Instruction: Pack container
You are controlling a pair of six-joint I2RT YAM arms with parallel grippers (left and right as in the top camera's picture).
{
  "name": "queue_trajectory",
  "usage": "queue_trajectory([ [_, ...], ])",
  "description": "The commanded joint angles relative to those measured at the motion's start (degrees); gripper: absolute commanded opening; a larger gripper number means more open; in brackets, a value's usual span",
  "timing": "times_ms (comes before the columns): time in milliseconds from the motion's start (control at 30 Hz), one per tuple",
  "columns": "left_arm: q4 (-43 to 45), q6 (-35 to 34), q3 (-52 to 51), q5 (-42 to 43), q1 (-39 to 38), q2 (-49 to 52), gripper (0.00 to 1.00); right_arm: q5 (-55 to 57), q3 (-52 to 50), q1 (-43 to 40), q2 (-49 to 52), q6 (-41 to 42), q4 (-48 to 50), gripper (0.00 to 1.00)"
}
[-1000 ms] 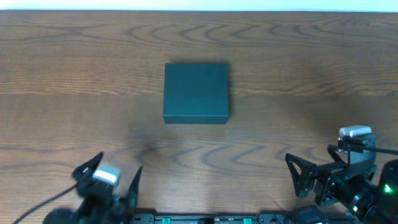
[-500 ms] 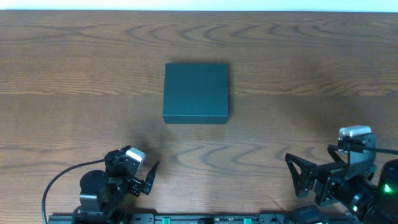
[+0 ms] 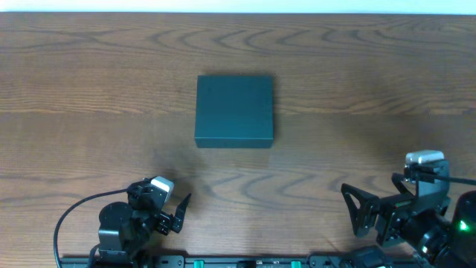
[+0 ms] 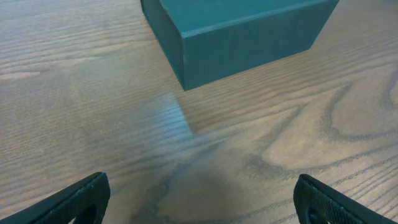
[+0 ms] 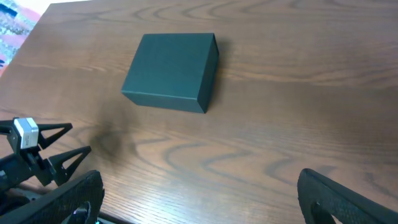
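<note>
container (image 3: 234, 110) sitting closed mid table (image 3: 74, 89), well apart from both arms | left gripper (image 3: 178, 213) hanging at its 7 o'clock, fingers spread wide, gripping nothing | right gripper (image 3: 355, 212) sitting at its 4 o'clock, fingers released too, gripping nothing
</note>
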Motion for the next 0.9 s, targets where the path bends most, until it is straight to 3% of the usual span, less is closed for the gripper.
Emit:
queue_trajectory([
  [0, -0.13, -0.63, -0.42, -0.44, 0.35, -0.52, 0.95, 0.0, -0.17, 0.17, 0.2, 0.68, -0.02, 0.99],
  [100, -0.13, -0.61, -0.42, -0.44, 0.35, -0.52, 0.95, 0.04, -0.17, 0.17, 0.2, 0.52, -0.09, 0.99],
  [267, -0.13, -0.61, -0.42, -0.44, 0.35, -0.52, 0.95, 9.51, -1.66, 0.17, 0.2, -8.48, -1.09, 0.99],
  [367, -0.13, -0.63, -0.42, -0.44, 0.35, -0.52, 0.96, 16.15, -7.13, -2.03, -1.09, -11.06, 5.49, 0.99],
  [633, -0.13, -0.63, -0.42, -0.44, 0.35, -0.52, 0.95, 14.95, -40.11, -11.85, -15.8, -13.77, 35.85, 0.99],
  [767, -0.13, -0.63, -0.42, -0.44, 0.35, -0.52, 0.95, 12.7, -58.23, -11.85, -28.2, -13.73, 46.36, 0.99],
  [867, -0.13, -0.63, -0.42, -0.44, 0.35, -0.52, 0.95, 11.91, -65.96, -11.85, -34.51, -13.05, 49.24, 0.99],
])
